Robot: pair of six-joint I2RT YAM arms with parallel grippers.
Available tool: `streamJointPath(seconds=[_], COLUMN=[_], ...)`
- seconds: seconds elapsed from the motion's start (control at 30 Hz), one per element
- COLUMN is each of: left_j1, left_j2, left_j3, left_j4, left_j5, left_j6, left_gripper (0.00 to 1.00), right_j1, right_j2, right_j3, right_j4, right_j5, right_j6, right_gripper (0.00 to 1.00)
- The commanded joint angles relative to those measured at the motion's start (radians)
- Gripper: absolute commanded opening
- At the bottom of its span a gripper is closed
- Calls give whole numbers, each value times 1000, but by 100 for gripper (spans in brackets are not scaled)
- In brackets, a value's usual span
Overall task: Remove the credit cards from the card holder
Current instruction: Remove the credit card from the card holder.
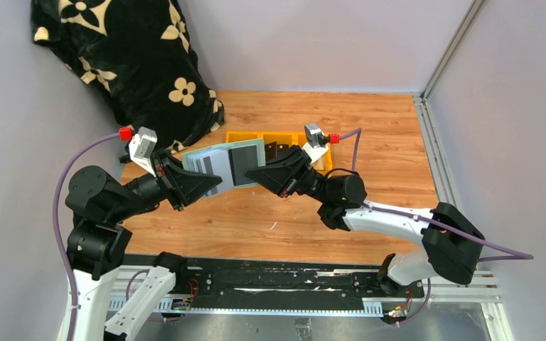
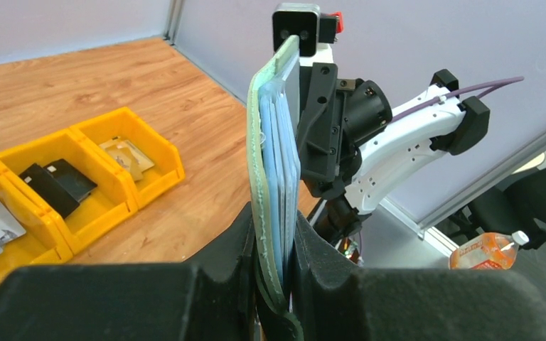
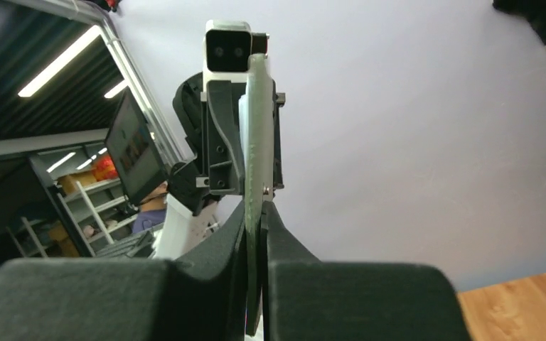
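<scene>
While the card holder [image 1: 224, 165] hangs spread open above the worktop [image 1: 370, 128], you have both claws on it: the left claw [image 1: 212, 185] is clamped on its left edge and the right claw [image 1: 252, 172] is pinched together on its right edge, so it spans the gap between them. From above, the yellow bins [image 1: 285, 137] sit just behind the holder. The black flowered blanket [image 1: 128, 64] crowds the far left corner, close behind the left arm. The bare wood is on the right, running out to the metal rail [image 1: 434, 142] at the wall, and in the strip between the holder and the arm bases. Your left wrist view gives what the overhead cannot. It shows the holder [image 2: 259, 177] edge-on and upright between that claw's fingers [image 2: 274, 238], with pale blue cards [image 2: 284, 163] stacked in its pockets. It also shows a black card [image 2: 57, 186] lying in one bin [image 2: 124, 206]. Your right wrist view shows only the holder's thin edge [image 3: 254, 142] rising from that claw [image 3: 256, 220], the fingers tight against it; the cards are not visible there.
</scene>
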Motion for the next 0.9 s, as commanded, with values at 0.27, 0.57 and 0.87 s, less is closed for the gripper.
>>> streamJointPath(seconds=[0.27,0.57,0.87], left_j1=[-6,-5,-6], left_j2=[-40,-49,-1], left_j3=[51,55,-45], left_j4=[-234,-265,-260], left_j5=[-105,132,322], left_j6=[332,456,441], left_gripper=[55,56,54], right_j1=[-43,25,103], right_j2=[-216,-140,-4], right_j3=[293,636,839], right_j4=[-1111,-1923,-2092], right_j5=[-288,-372,-367], right_j6=[-394,-827,-939], right_gripper=[0,0,0])
